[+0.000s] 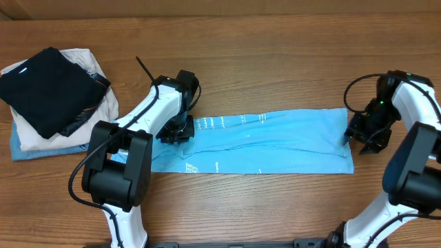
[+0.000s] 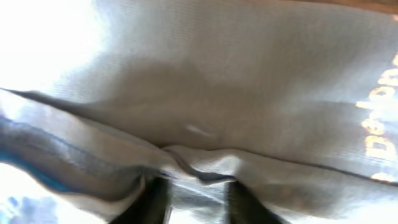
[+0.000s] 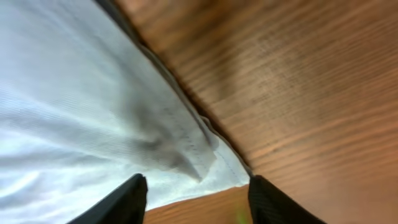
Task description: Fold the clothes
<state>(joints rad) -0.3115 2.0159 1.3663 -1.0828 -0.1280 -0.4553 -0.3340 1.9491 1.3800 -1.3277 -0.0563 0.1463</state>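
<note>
The light sky-blue T-shirt (image 1: 269,141) lies on the table as a long strip, with printed lettering near its left end. My left gripper (image 1: 176,131) is down on that left end. In the left wrist view its fingers (image 2: 194,190) are pressed into a bunched fold of the T-shirt (image 2: 236,81), parted and not gripping the cloth. My right gripper (image 1: 364,134) is at the strip's right end. In the right wrist view its fingers (image 3: 198,196) are spread open around the T-shirt's corner (image 3: 211,158) and hold nothing.
A stack of folded garments sits at the far left: a black one (image 1: 45,86) on top of a cream one (image 1: 89,114), with a blue layer (image 1: 27,151) beneath. Bare wooden table (image 1: 275,62) surrounds the T-shirt.
</note>
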